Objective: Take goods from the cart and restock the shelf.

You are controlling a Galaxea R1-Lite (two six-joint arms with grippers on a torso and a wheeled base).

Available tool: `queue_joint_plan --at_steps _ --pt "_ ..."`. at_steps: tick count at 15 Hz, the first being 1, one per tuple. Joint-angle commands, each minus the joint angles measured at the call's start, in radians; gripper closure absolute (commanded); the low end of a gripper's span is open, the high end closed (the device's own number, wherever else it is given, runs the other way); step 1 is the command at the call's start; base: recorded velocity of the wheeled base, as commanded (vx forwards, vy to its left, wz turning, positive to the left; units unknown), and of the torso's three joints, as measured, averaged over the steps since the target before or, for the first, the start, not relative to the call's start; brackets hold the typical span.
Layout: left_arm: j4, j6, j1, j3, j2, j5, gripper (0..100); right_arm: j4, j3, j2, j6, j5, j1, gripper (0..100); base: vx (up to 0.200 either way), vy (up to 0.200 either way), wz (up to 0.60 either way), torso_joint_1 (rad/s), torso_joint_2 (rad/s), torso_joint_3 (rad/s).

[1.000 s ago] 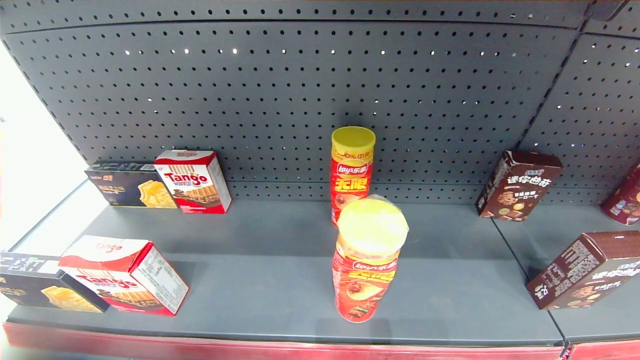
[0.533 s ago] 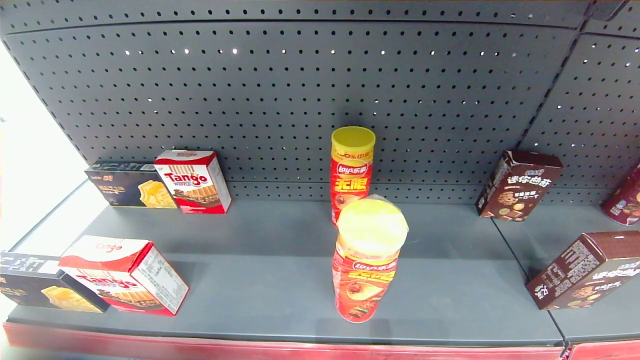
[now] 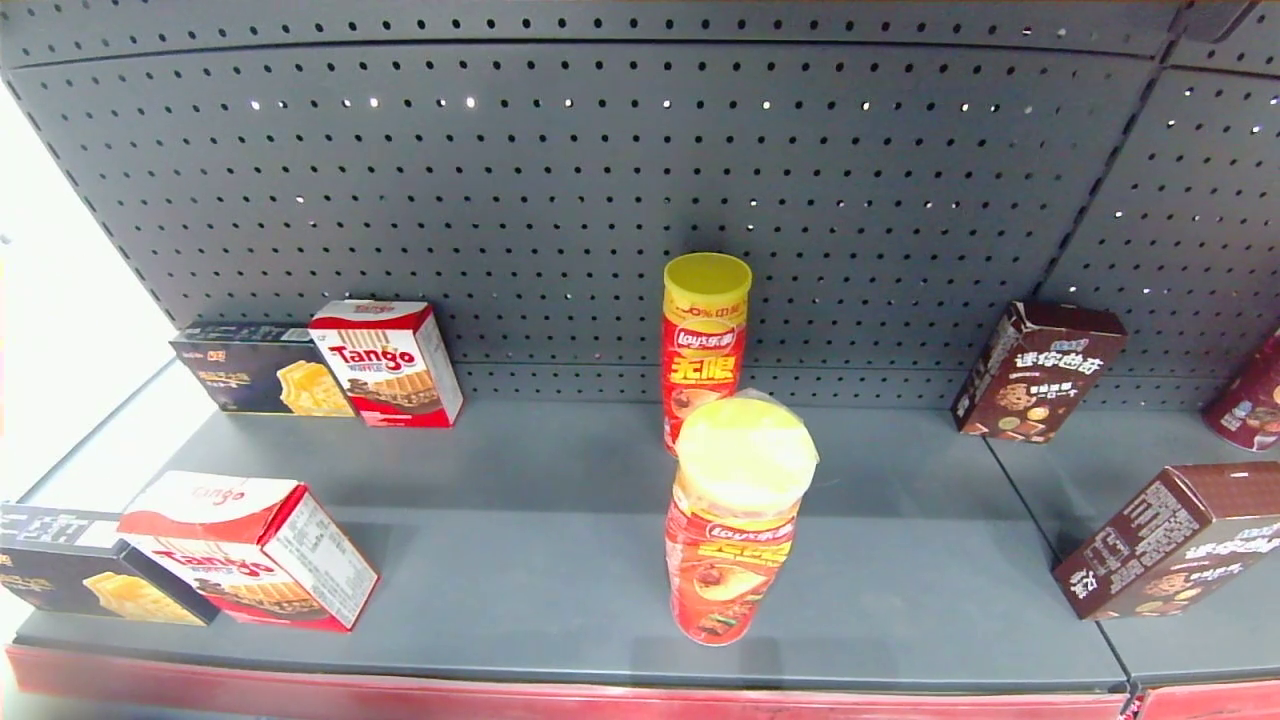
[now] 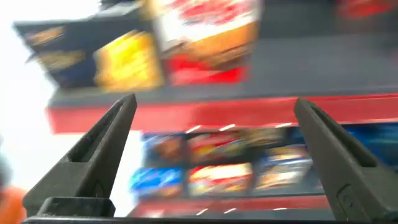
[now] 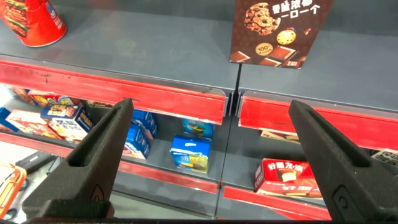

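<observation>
In the head view, the dark grey shelf (image 3: 540, 560) holds two red chip cans with yellow lids, one near the front (image 3: 735, 520) and one at the back (image 3: 705, 345). Red-and-white wafer boxes (image 3: 250, 555) (image 3: 388, 362) and black-and-yellow boxes (image 3: 262, 375) (image 3: 70, 570) stand on the left. Brown cookie boxes (image 3: 1040, 372) (image 3: 1170, 540) stand on the right. My left gripper (image 4: 214, 99) is open and empty, below the shelf's red front edge (image 4: 211, 115) under the left boxes. My right gripper (image 5: 210, 102) is open and empty, facing the red edge (image 5: 155, 93) below a brown cookie box (image 5: 277, 31).
A perforated back panel (image 3: 600, 180) rises behind the shelf. A lower shelf with blue and red packs (image 5: 193, 152) (image 4: 217, 177) lies under the red edge. Bare shelf room lies between the wafer boxes and the cans, and between the cans and the cookie boxes.
</observation>
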Motion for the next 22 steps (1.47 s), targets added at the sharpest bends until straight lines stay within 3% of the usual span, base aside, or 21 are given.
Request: queue_joint_plan --at_steps 1,3,10,11,12,13,15,18,22 --pt "0.01 0.018 -0.003 -0.001 0.004 -0.068 0 0.0 0.0 0.002 0.0 0.0 0.0 0 0.0 0.0 0.0 0.0 0.0 0.0" --pt "0.008 -0.016 -0.003 -0.001 0.004 -0.12 0 0.0 0.0 0.002 0.0 0.0 0.0 0 0.0 0.0 0.0 0.0 0.0 0.0" --pt "0.013 -0.013 -0.003 -0.002 0.004 -0.124 0 0.004 -0.006 0.0 -0.05 0.005 -0.012 0 0.0 0.0 0.0 0.0 0.0 0.0" --pt "0.013 -0.013 -0.003 -0.002 0.004 -0.124 0 -0.006 -0.121 0.055 -0.038 0.009 -0.018 0 0.0 0.0 0.0 0.0 0.0 0.0" --pt "0.008 -0.014 -0.003 -0.001 0.004 -0.124 0 0.021 -0.368 0.336 0.016 0.018 -0.01 0 0.0 0.0 0.0 0.0 0.0 0.0" --pt "0.008 -0.013 -0.003 -0.001 0.004 -0.124 0 0.024 -0.38 0.362 0.026 0.022 -0.007 0 0.0 0.0 0.0 0.0 0.0 0.0" --pt "0.008 -0.013 -0.004 -0.001 0.004 -0.127 0 0.024 -0.489 0.562 -0.001 0.14 0.119 0 0.0 0.0 0.0 0.0 0.0 0.0" --pt "0.01 -0.014 -0.003 -0.001 0.004 -0.129 0 -0.077 -0.629 0.856 -0.047 0.137 0.154 0 0.0 0.0 0.0 0.0 0.0 0.0" --pt "0.01 -0.019 -0.003 -0.001 0.004 -0.127 0 -0.145 -0.655 1.051 -0.118 0.147 0.227 0 0.0 0.0 0.0 0.0 0.0 0.0"
